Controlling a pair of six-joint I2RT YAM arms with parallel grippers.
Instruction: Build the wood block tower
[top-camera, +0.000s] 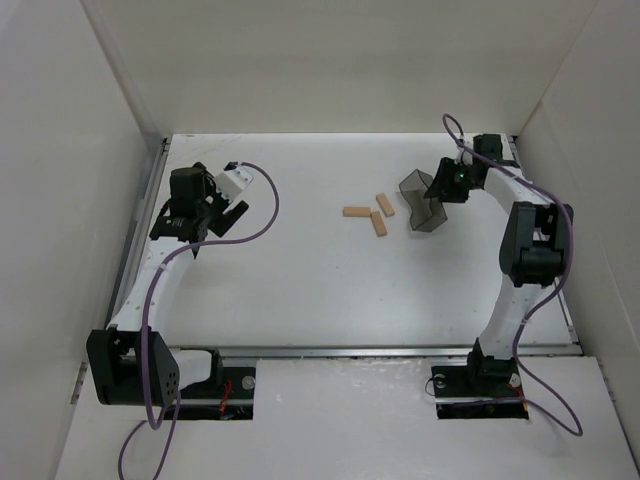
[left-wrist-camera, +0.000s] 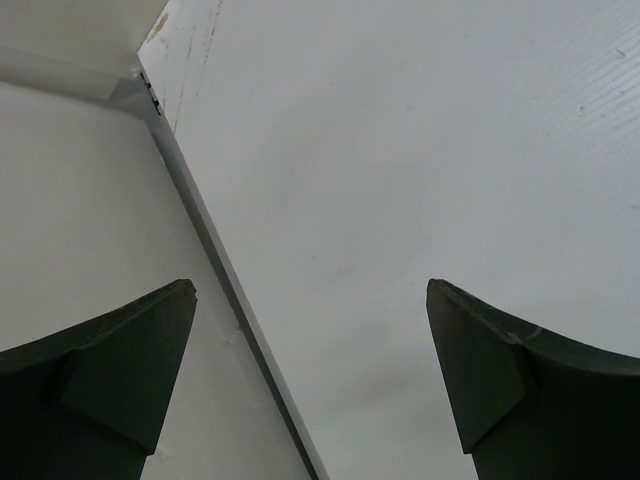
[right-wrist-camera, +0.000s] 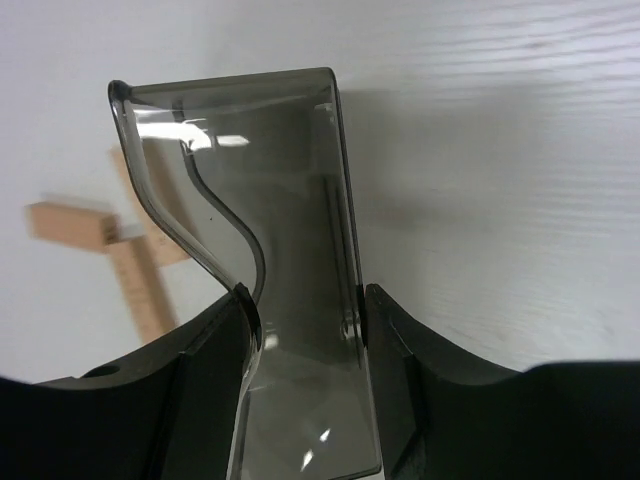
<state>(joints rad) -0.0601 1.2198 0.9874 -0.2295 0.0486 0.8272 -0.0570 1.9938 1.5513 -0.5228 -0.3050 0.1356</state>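
The right gripper (right-wrist-camera: 305, 300) clamps the grey container (right-wrist-camera: 295, 180); left gripper (left-wrist-camera: 310, 330) stands open. The blocks (top-camera: 357, 212) lie left, seemingly unstacked; next, put container down.

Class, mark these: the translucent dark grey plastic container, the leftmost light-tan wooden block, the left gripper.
translucent dark grey plastic container (right-wrist-camera: 290, 180), right wrist view, inner wall.
leftmost light-tan wooden block (top-camera: 356, 212), top external view, top face.
left gripper (left-wrist-camera: 311, 285), left wrist view, midway between fingertips.
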